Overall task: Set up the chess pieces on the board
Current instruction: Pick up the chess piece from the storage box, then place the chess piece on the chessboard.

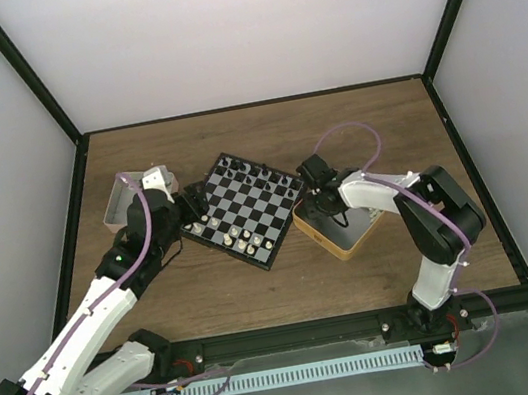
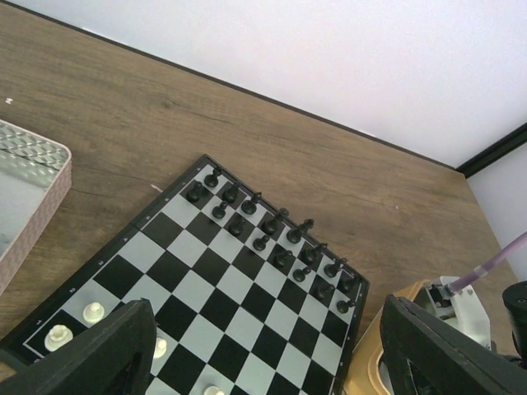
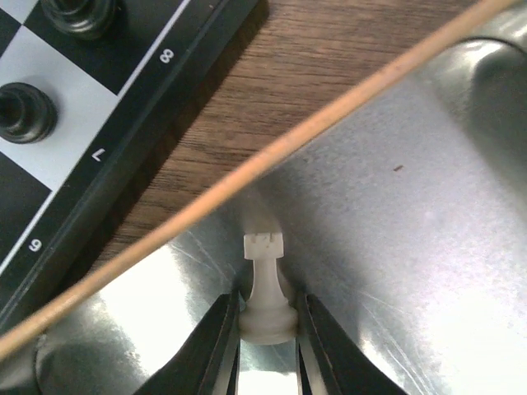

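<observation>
Right claw nearly closed, pinching rook by its base; rook's long axis in line with claw, crown pointing away, inside tin.

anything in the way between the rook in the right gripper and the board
Only the tin's raised rim: it runs between the white rook, pinched by the right gripper, and the board. Beyond it lies a strip of wooden table. The rook would likely need lifting over the rim.

Wooden table with pink tray at left, tan tin at right, black chess figures in rows.
</observation>
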Robot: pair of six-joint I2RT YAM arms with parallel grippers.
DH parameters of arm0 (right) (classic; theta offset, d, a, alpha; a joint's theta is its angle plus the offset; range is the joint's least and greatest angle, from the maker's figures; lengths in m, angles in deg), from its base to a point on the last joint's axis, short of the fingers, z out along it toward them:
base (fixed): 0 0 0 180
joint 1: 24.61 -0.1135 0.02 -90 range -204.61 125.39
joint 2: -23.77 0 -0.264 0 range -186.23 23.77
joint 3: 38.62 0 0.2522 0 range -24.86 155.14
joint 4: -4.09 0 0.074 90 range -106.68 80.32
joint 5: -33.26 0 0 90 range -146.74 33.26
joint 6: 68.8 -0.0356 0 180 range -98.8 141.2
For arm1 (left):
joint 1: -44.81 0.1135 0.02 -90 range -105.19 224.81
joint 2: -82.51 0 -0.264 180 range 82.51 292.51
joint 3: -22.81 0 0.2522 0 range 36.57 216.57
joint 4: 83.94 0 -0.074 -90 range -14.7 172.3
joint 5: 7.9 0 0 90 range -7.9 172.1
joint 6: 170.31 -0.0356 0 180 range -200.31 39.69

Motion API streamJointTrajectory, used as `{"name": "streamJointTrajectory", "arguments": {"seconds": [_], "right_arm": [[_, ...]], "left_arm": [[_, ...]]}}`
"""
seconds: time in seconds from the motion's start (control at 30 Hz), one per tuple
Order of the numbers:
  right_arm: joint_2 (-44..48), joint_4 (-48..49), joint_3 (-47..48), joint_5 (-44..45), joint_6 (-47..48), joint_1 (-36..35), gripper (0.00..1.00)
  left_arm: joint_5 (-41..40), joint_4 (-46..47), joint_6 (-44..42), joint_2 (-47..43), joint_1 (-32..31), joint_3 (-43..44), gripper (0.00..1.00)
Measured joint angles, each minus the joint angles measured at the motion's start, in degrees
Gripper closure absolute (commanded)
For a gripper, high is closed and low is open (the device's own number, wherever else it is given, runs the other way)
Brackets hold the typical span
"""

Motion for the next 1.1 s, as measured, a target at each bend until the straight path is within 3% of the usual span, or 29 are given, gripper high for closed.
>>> {"name": "streamJointTrajectory", "arguments": {"seconds": [0.13,0.3,0.57,0.7,0.87,1.0,1.1], "right_arm": [[3.04,2.49,-3.50,1.33,0.09,-0.02,0.88],[13.79,7.43,-9.51,1.33,1.25,-0.02,0.88],[30.97,17.64,-15.17,-11.32,6.05,-0.02,0.88],[36.68,21.22,-16.59,-22.56,8.02,-0.04,0.88],[39.69,25.53,-16.61,-35.91,10.08,-0.04,0.88],[38.84,26.21,-16.59,-42.56,11.26,-0.09,0.88],[37.70,26.10,-16.57,-45.72,12.13,-0.09,0.87]], "left_arm": [[1.77,0.85,-0.07,0.52,0.00,0.00,0.20],[7.58,3.15,-1.42,1.53,0.00,-0.46,0.04],[27.52,12.44,-2.82,4.66,0.07,-2.12,0.03],[36.37,13.42,0.07,9.46,0.07,0.04,0.09],[47.93,19.23,10.82,14.64,0.07,0.74,0.18],[54.03,26.71,19.21,17.09,0.07,-0.35,0.20],[56.28,29.88,22.69,18.29,0.07,-0.46,0.28]]}}
